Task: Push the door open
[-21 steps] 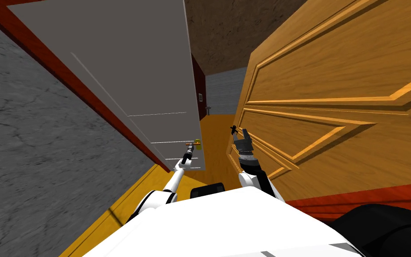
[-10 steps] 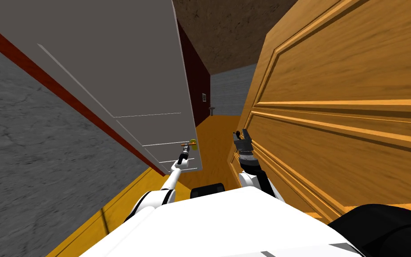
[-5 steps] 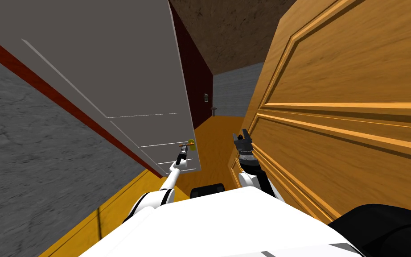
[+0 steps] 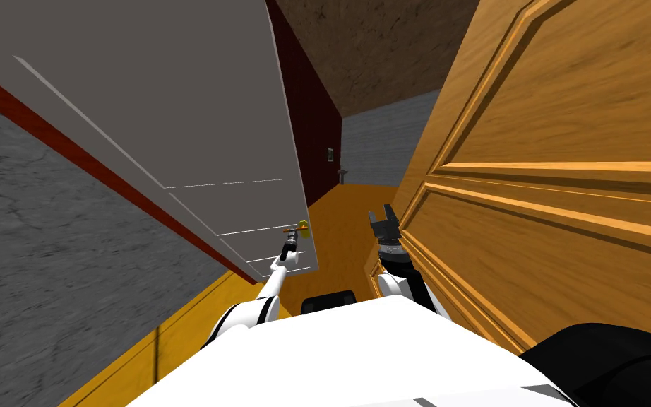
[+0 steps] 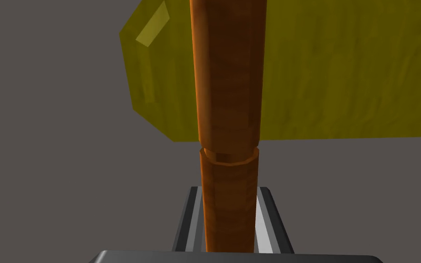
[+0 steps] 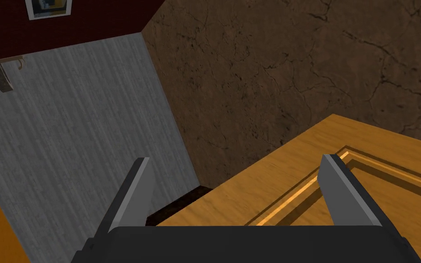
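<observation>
With left jaws pinched on the orange handle (image 5: 228, 91), fingers (image 5: 267, 219) pressing its two sides, held the grey door (image 4: 197, 120). Saw that door as a flat, plain grey slab crossed by thin pale lines, standing on the left beside a red frame (image 4: 70, 152), the handle set on a yellow plate (image 5: 342, 68) near its free edge, straight ahead of the jaws. With right jaws spread and empty, hovered just beside the edge of a panelled wooden door (image 4: 564, 212).

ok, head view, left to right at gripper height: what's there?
In order: grey wall → red frame → grey door → handle → floor → right gripper → wooden door.
</observation>
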Available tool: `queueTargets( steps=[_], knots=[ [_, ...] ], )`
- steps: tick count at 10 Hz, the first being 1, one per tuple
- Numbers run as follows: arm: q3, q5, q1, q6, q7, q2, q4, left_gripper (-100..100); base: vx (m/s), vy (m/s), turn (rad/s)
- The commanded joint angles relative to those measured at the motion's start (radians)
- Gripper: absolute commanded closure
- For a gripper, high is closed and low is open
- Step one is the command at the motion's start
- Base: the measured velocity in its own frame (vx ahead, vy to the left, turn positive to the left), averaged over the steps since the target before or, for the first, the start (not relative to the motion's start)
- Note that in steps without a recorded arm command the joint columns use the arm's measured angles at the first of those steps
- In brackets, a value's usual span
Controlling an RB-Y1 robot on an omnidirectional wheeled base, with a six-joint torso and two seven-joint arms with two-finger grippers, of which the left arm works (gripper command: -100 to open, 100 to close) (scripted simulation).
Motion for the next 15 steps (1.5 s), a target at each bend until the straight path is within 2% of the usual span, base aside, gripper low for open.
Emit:
queueTargets(
  steps=[1, 2, 3, 4, 8, 9, 10, 11, 12, 14, 15],
  knots=[
    [0.024, 0.001, 0.0, 0.001, -0.032, -0.011, -0.021, 100, 0.206, -0.073, 0.124],
    [0.039, 0.003, -0.003, 0.001, -0.051, -0.024, -0.021, 100, 0.204, -0.067, 0.108],
    [0.039, 0.003, -0.003, 0.001, -0.051, -0.024, -0.021, 100, 0.14, -0.053, 0.06],
    [0.06, 0.004, -0.007, 0.0, -0.079, -0.045, -0.021, 100, 0.156, -0.045, 0.121],
    [0.108, 0.008, -0.017, -0.003, -0.143, -0.112, -0.021, 100, 0.165, -0.063, 0.127],
    [0.105, 0.009, -0.017, -0.006, -0.131, -0.096, -0.009, 100, 0.076, -0.018, 0.039],
    [0.125, 0.014, -0.019, -0.008, -0.148, -0.069, -0.012, 100, 0.104, -0.009, 0.021],
    [0.14, 0.017, -0.019, -0.008, -0.158, -0.056, -0.015, 100, 0.205, -0.043, 0.057],
    [0.15, 0.02, -0.019, -0.009, -0.165, -0.05, -0.016, 100, 0.262, -0.044, 0.107],
    [0.15, 0.02, -0.019, -0.009, -0.165, -0.05, -0.016, 100, 0.106, -0.003, 0.004],
    [0.174, 0.025, -0.02, -0.01, -0.182, -0.047, -0.02, 100, 0.145, -0.008, 0.049]
  ],
)
